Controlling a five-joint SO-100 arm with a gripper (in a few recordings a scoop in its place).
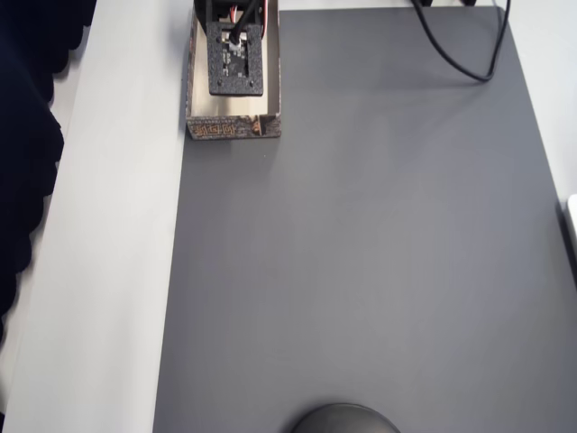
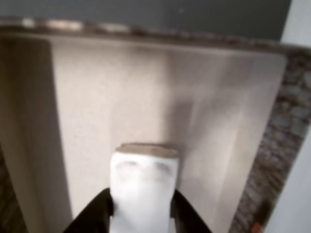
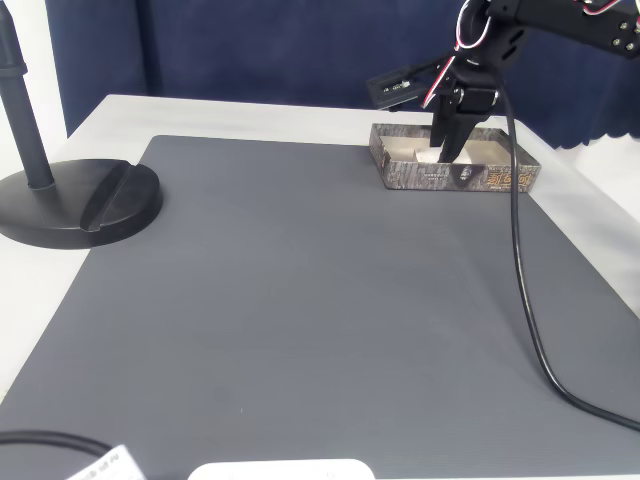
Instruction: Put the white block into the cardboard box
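— What does the block look like?
— A small plain white block [image 2: 143,191], smooth with faint grey smudges, clamped between the two black fingers [image 2: 97,213] of the gripper [image 2: 141,213]. It hangs inside the cardboard box [image 2: 272,160], over the cream floor.
— Where's the box?
— At the far edge of the grey mat [image 3: 300,300], by its corner.
— Anything unclear?
— From overhead the arm [image 1: 234,54] covers the block. In the wrist view the picture is blurred, and whether the block touches the floor can't be told.
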